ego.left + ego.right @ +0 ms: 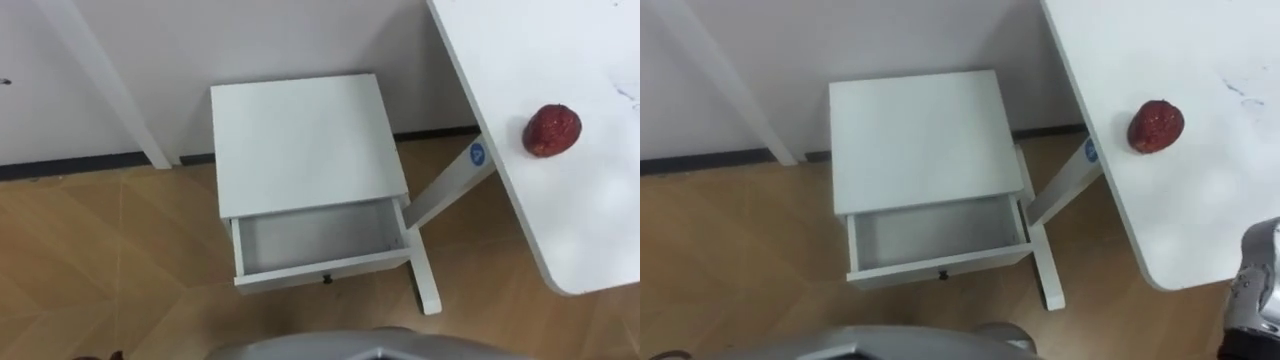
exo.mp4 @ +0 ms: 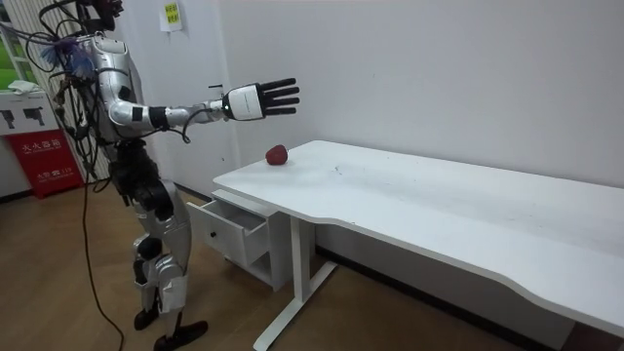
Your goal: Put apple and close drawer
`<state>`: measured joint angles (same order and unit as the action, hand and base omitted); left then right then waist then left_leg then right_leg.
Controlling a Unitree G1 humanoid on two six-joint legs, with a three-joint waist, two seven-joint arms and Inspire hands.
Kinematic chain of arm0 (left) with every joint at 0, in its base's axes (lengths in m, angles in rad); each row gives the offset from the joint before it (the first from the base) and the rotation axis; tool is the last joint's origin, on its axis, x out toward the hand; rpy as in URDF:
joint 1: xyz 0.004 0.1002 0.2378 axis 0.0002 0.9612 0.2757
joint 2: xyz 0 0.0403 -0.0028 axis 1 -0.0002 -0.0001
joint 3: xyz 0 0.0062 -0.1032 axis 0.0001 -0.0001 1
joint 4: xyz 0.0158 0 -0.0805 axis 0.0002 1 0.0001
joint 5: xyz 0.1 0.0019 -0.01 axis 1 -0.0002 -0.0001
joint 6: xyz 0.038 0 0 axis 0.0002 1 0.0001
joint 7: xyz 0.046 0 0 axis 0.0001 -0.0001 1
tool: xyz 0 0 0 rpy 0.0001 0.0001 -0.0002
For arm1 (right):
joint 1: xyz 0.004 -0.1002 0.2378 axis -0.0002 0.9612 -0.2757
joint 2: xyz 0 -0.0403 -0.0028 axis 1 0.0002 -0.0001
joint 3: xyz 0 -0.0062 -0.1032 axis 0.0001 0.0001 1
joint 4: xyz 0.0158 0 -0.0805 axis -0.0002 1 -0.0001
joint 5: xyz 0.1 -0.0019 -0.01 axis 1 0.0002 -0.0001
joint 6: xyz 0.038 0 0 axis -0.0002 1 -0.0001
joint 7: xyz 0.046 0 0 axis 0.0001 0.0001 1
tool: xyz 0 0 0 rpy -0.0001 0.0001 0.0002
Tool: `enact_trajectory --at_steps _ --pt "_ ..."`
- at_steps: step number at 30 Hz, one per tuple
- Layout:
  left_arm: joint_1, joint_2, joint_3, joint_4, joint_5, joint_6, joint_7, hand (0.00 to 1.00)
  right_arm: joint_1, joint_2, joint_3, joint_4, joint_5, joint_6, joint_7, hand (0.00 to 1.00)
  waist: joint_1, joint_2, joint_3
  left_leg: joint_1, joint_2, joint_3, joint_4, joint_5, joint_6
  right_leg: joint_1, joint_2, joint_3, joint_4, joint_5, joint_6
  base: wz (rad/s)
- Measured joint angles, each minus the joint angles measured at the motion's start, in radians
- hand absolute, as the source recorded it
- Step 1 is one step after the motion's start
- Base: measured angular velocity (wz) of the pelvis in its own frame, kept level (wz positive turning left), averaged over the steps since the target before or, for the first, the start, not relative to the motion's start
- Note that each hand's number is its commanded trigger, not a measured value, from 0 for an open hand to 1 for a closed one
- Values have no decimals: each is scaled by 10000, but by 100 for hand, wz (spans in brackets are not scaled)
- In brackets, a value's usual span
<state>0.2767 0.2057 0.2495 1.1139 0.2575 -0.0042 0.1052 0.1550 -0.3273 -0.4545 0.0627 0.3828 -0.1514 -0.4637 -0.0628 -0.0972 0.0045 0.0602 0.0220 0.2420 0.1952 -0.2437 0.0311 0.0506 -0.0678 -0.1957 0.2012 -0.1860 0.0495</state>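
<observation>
Reaching for apple (image 1: 552, 130) | it's near desk's (image 1: 580, 220) left edge, drawer (image 1: 320, 235) open and empty below | right hand (image 2: 258, 100) spread flat, holding nothing, up high | I'd drop lower, come over the top, curl round it before lifting

From my feed, the white table (image 1: 560, 190) comes in from the right, and the only thing I can spot on it is the red apple (image 1: 551, 130), sitting near the rounded end. Down on the wood floor (image 1: 100, 260) there's a small white cabinet (image 1: 300, 140) against the wall, drawer (image 1: 320, 240) pulled open. The table's foot (image 1: 425, 275) stands on the floor just beside it.
</observation>
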Motion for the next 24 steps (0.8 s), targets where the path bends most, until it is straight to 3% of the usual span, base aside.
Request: enact_trajectory --at_steps 13,24 --pt "88 3 -28 -30 11 7 4 0 1 -8 289 293 -477 27 1347 0 175 149 -3 37 4 -9 20 8 -12 81 9 -15 -152 9 -14 0" --pt "9 2 -455 57 157 24 -37 0 9 -7 1361 990 -1577 186 2527 0 194 208 12 61 -11 -13 43 7 -11 185 3 -47 -157 21 -26 1"
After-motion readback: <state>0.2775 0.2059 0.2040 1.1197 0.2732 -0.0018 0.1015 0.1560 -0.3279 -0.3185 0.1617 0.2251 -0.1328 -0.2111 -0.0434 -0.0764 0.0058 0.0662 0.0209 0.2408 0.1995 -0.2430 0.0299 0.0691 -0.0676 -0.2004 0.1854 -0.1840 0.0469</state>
